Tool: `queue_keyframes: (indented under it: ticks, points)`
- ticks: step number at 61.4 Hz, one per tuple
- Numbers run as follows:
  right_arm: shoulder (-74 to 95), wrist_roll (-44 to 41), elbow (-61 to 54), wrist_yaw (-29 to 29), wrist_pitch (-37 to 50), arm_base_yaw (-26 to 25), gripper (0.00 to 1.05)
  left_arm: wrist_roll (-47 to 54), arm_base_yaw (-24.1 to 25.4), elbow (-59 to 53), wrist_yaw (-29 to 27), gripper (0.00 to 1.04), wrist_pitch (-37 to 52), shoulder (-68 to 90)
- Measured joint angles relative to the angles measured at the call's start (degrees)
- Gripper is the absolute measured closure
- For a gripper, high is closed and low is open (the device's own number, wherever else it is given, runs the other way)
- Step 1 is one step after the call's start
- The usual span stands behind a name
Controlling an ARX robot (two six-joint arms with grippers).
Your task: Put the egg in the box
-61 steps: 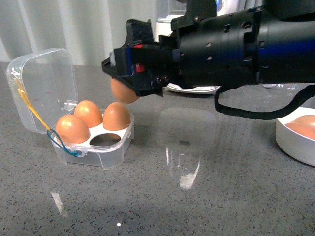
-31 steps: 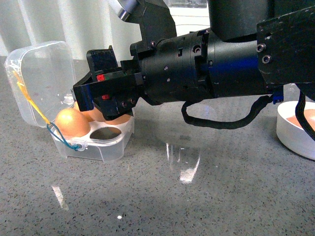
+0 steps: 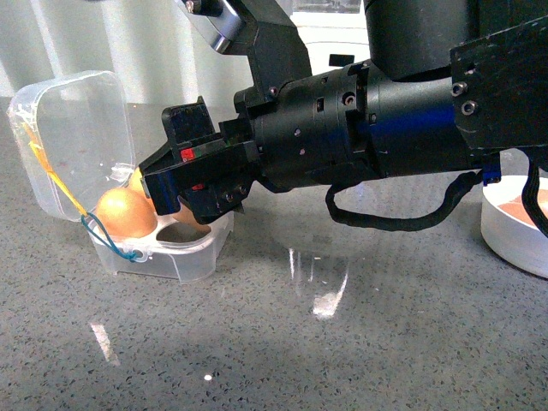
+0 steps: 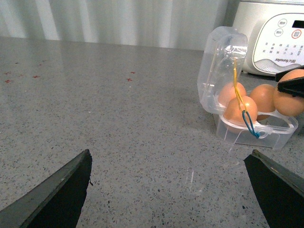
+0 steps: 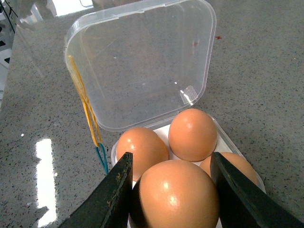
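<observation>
While the egg (image 5: 175, 194) is gripped in the right hand (image 3: 184, 190), placement is in hand — the box (image 3: 163, 262) lies just below.
Three other eggs (image 5: 192, 134) are seated; the free cell, at the tray's 5 o'clock in the front view, calls for a short descent, then release. The left hand (image 4: 170, 156) is seen open, empty.

Box (image 4: 223, 61) lid up, three eggs (image 4: 262, 97) inside, egg (image 4: 288, 98) pinched above, left gripper (image 4: 169, 157) spread

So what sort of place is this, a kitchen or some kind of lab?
Probably a kitchen-style counter, maybe a mock-up: a speckled grey stone worktop, a white cooker with buttons, and a clear box of brown eggs.
</observation>
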Motion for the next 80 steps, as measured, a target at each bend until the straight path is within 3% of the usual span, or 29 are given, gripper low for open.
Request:
queue_keyframes:
  ticks: [4, 12, 24, 43, 51, 57, 71, 80]
  points:
    - [0.0, -0.2, 0.0, -0.1, -0.1, 0.0, 0.57, 0.0, 0.0, 0.0, 0.0, 0.07, 0.0, 0.0]
    - [0.0, -0.1, 0.0, -0.2, -0.2, -0.1, 0.32, 0.0, 0.0, 0.0, 0.0, 0.07, 0.0, 0.0]
    - [0.0, 0.0, 0.0, -0.2, -0.2, -0.5, 0.05, 0.0, 0.0, 0.0, 0.0, 0.07, 0.0, 0.0]
    - [-3.3, 0.5, -0.5, 0.1, 0.4, -3.0, 0.07, 0.0, 0.0, 0.0, 0.0, 0.07, 0.0, 0.0]
    - [-6.9, 1.2, -2.4, 3.0, 1.0, -6.1, 0.07, 0.0, 0.0, 0.0, 0.0, 0.07, 0.0, 0.0]
    - [-10.4, 1.0, -4.5, 8.7, 1.2, -9.4, 0.07, 0.0, 0.0, 0.0, 0.0, 0.07, 0.0, 0.0]
    - [-21.0, -4.8, -13.0, 30.8, 5.1, -21.7, 0.07, 0.0, 0.0, 0.0, 0.0, 0.07, 0.0, 0.0]
    - [-30.1, -6.2, -18.8, 32.5, 6.4, -31.3, 0.07, 0.0, 0.0, 0.0, 0.0, 0.07, 0.0, 0.0]
